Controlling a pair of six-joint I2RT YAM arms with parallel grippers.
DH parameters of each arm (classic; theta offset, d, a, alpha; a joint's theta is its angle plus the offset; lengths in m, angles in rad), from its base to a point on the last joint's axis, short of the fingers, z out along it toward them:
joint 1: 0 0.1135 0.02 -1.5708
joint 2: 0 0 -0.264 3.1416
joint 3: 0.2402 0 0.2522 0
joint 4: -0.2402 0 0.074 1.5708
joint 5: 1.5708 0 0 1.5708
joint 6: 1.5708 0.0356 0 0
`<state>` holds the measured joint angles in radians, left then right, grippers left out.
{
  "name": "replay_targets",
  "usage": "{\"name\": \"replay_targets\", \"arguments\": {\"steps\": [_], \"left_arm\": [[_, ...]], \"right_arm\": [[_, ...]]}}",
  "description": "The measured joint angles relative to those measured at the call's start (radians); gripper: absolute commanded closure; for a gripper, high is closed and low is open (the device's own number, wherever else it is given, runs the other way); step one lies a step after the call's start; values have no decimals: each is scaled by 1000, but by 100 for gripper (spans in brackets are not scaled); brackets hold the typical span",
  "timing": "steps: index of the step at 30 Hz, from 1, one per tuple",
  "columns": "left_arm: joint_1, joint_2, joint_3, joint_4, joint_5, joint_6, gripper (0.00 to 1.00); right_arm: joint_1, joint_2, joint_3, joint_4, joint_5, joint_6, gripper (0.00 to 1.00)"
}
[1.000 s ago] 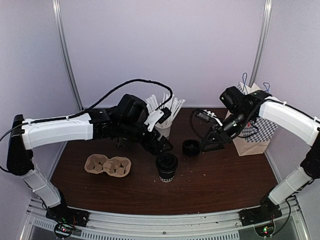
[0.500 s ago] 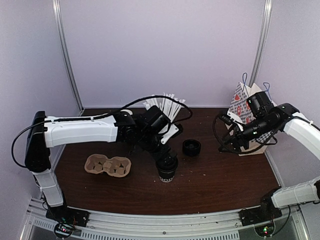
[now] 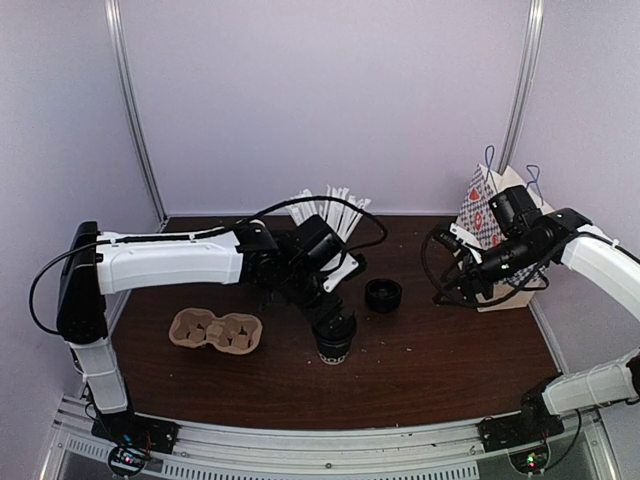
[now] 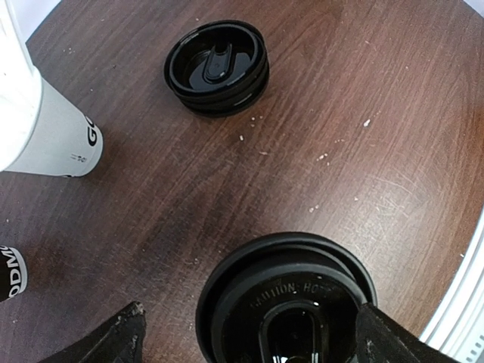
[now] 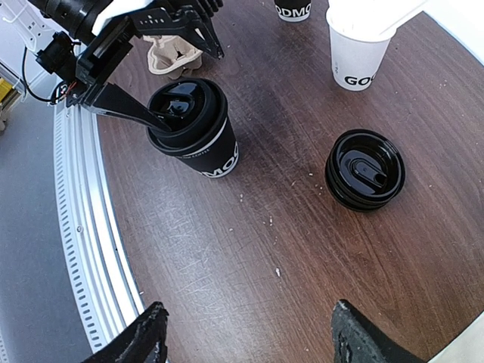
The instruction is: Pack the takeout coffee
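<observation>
The left gripper (image 4: 249,308) stands wide open and holds nothing. Its two fingers (image 4: 113,340) straddle the one takeout coffee (image 4: 287,302), which stands upright on the table (image 4: 333,121) directly below. Whether the finger on the rail side touches the lid rim, I cannot tell.

Beyond these fingertips sits one stack of black lids (image 4: 217,66). Off to the side stand one white cup (image 4: 45,128) and the edge of one black lettered cup (image 4: 11,274).

The right gripper (image 5: 248,310) is only partly open and empty, well apart from the coffee. The lid stack lies ahead of it. One pulp cup carrier (image 3: 215,330) lies beside the left arm, and one paper bag (image 3: 510,292) stands behind the right gripper.
</observation>
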<state>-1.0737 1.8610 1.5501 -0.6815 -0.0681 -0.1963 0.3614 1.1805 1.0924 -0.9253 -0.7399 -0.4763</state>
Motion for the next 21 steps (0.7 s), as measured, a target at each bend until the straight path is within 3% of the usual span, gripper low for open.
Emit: {"name": "replay_targets", "arguments": {"steps": [21], "left_arm": [[-13,-18,-6,10,28,0,3]], "right_arm": [[-2,21,-22,14,-2,-14,27]]}}
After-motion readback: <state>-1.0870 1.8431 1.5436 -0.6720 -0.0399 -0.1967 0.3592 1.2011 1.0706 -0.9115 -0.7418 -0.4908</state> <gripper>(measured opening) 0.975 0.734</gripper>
